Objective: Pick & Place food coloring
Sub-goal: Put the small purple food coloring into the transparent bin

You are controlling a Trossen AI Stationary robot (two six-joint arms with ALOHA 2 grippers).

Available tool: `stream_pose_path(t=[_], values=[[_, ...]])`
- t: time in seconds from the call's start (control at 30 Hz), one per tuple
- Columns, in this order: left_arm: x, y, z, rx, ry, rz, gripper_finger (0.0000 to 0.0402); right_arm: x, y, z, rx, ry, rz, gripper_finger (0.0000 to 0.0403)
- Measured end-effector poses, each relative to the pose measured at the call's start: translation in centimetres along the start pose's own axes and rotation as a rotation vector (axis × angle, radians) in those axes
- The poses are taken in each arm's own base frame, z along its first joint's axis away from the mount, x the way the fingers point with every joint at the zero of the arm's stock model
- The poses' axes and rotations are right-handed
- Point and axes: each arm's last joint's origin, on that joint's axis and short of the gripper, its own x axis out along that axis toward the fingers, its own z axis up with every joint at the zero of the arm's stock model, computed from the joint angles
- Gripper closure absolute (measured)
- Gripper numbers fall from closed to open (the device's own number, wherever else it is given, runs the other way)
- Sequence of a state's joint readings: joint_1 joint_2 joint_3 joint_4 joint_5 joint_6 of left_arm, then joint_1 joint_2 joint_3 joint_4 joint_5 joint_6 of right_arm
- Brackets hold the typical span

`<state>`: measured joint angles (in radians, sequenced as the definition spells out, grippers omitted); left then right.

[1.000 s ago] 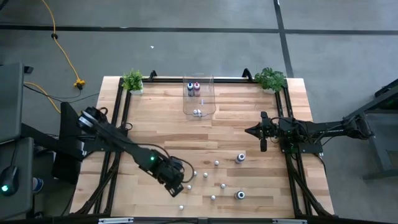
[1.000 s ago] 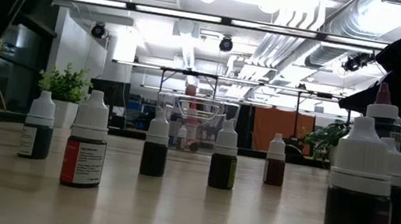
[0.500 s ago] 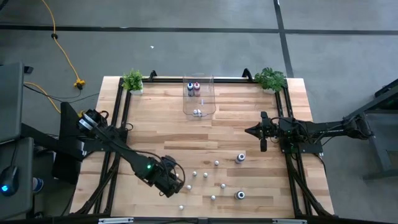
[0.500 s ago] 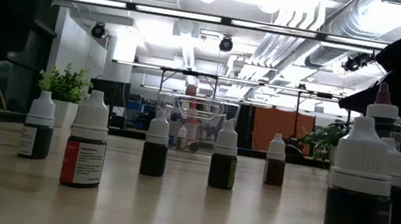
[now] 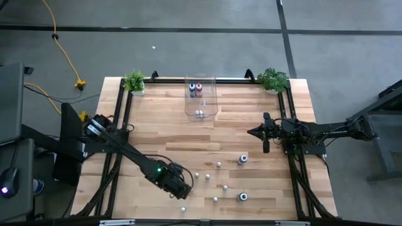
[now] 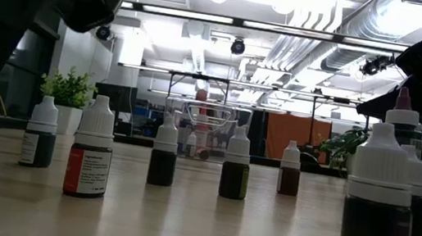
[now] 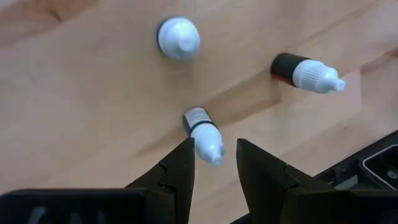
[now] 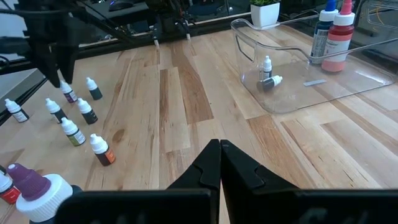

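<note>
1. Left gripper (image 7: 213, 163) of mine hangs low over the table's (image 5: 251, 125) front part, its fingers (image 7: 180, 171) a narrow way apart with a small white cap between the tips; I cannot tell whether they press on it.
2. That cap belongs to a tiny bottle (image 7: 203, 133) standing on the wood, seen from above past my fingers.
3. Near it stand two more, a white-capped one (image 7: 178, 38) and a dark-bodied one (image 7: 306, 71).
4. From overhead, my left gripper (image 5: 179, 186) sits at the left end of a loose scatter of bottles (image 5: 219, 165) across the front middle of the table.
5. Two larger ones (image 5: 242, 159) stand at the scatter's right side.
6. At the far edge stands a clear bin (image 5: 200, 95), with two bigger bottles (image 8: 333, 34) and two tiny ones (image 8: 268, 73) inside.
7. My right gripper (image 8: 220, 149) waits with its fingers pressed together, holding nothing, over the table's right side.
8. Small plants (image 5: 134, 81) stand at both far corners.
</note>
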<state>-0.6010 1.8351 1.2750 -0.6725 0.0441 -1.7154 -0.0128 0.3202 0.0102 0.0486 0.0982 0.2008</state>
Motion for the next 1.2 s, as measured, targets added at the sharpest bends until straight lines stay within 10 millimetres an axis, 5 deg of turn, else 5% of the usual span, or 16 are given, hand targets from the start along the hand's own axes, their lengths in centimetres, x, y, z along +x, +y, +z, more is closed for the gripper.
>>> stream_pose_path(t=[0.33, 1.2], values=[[0.1, -1.4, 0.0, -0.022, -0.089, 0.046, 0.0286, 0.0, 0.0, 0.0, 0.000, 0.000, 0.000, 0.0402], [0.1, -0.7, -0.2, -0.022, 0.001, 0.128, 0.0287, 0.0, 0.0, 0.0, 0.000, 0.000, 0.000, 0.0402]])
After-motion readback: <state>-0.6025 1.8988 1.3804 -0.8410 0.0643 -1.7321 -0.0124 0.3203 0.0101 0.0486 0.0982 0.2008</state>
